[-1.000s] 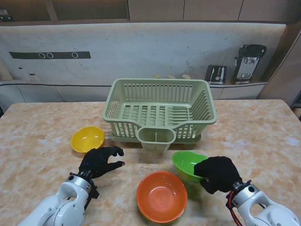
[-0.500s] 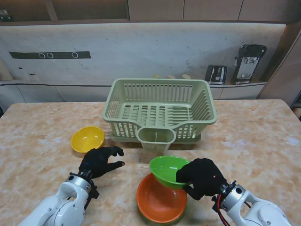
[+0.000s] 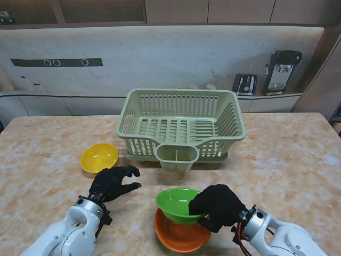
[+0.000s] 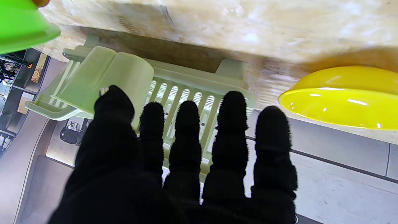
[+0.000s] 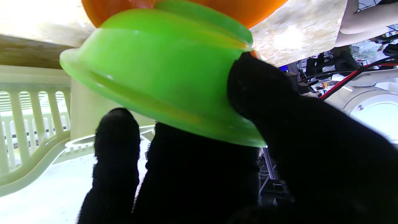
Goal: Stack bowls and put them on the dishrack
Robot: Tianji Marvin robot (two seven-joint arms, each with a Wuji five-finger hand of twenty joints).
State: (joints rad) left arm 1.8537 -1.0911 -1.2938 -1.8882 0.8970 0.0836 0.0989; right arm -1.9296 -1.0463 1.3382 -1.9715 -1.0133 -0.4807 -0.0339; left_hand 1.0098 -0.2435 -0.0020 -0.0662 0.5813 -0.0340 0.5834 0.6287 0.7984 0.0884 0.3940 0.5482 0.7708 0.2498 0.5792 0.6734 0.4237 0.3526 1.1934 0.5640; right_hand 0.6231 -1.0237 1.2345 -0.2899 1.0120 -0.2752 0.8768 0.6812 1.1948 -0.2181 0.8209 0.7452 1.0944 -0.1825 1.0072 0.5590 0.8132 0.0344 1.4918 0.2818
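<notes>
Right hand (image 3: 216,206) grips the green bowl (image 3: 177,203) by its right rim: thumb on the outside wall, fingers (image 5: 116,146) wrapped over the rim, clear in the right wrist view (image 5: 161,71). Bowl is tilted, opening facing up and slightly away from me. It sits over the orange bowl (image 3: 181,237), overlapping its far half; can't tell from the stand view whether the two touch. In the right wrist view the orange bowl (image 5: 248,9) shows just behind the green one, very close.

Orange bowl sits upright on the table (image 3: 287,154), near me, roughly centre.

Left hand (image 3: 113,181) holds nothing: fingers spread and slightly curled, hovering well above the table on the left; not in contact with the table. In the left wrist view all fingers (image 4: 230,130) are extended and apart.

Yellow bowl (image 3: 99,157) is upright on the table, just beyond the left hand, apart from it, left of the rack. Also seen in the left wrist view (image 4: 342,96).

Dishrack (image 3: 181,125) is at table centre, farther from me, nothing in it. Its cutlery cup (image 3: 177,156) faces me, directly beyond the green/orange pair.
</notes>
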